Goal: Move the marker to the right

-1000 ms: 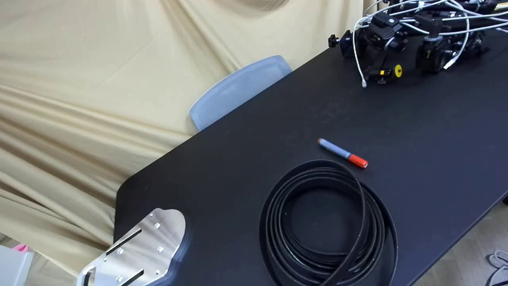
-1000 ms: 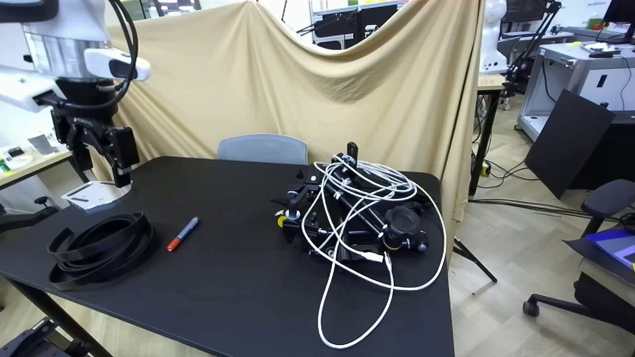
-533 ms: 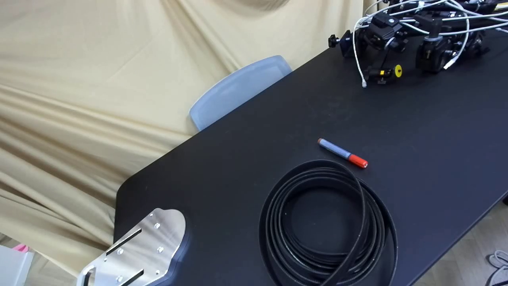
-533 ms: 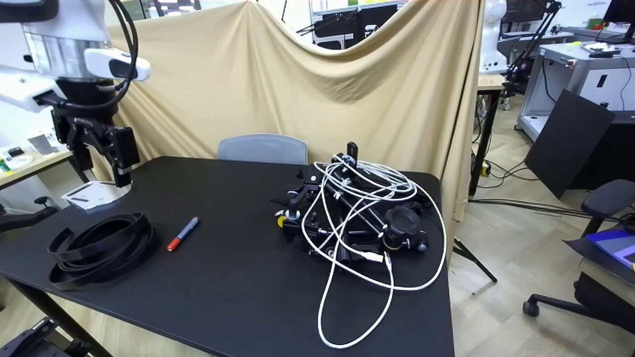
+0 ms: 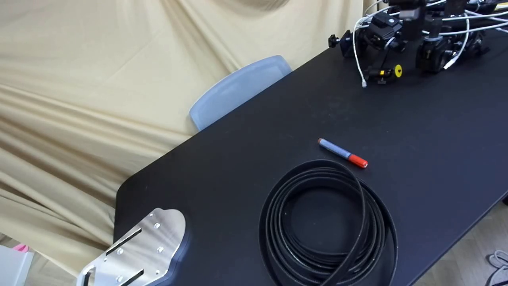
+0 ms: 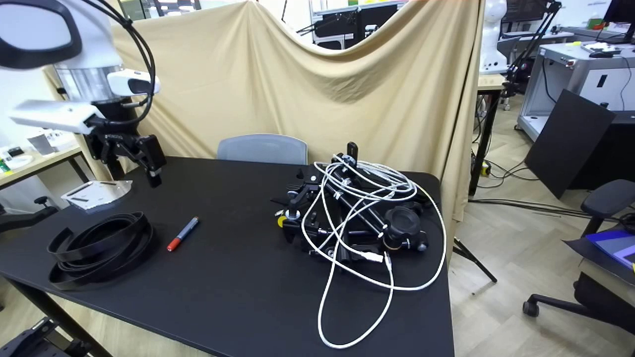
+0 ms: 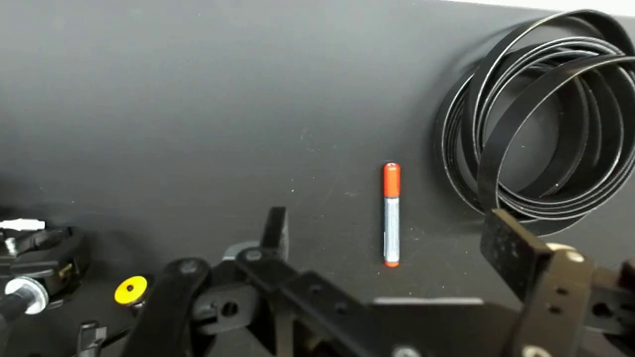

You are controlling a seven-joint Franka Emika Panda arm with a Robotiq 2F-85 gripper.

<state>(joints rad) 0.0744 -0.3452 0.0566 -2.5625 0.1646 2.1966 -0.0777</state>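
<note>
Pincer [image 6: 136, 175] shifted, agape; marker [image 6: 183, 233] on table [image 6: 238, 282]

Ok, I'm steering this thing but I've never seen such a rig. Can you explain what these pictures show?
The machine is a robot arm ending in a two-fingered gripper. Two cameras stand outside it and view the table from different places; in an exterior view you see the arm above the table. The wrist view comes from a camera on the arm itself, looking down past the fingers.

On the table lie a marker, blue with a red cap, a black coil beside it but not touching, and black stand gear draped with white cable. A shiny metal plate sits at the table's edge.

The fingers are spread apart and hold nothing. In the wrist view the marker appears between them, but it lies on the table below.
</note>
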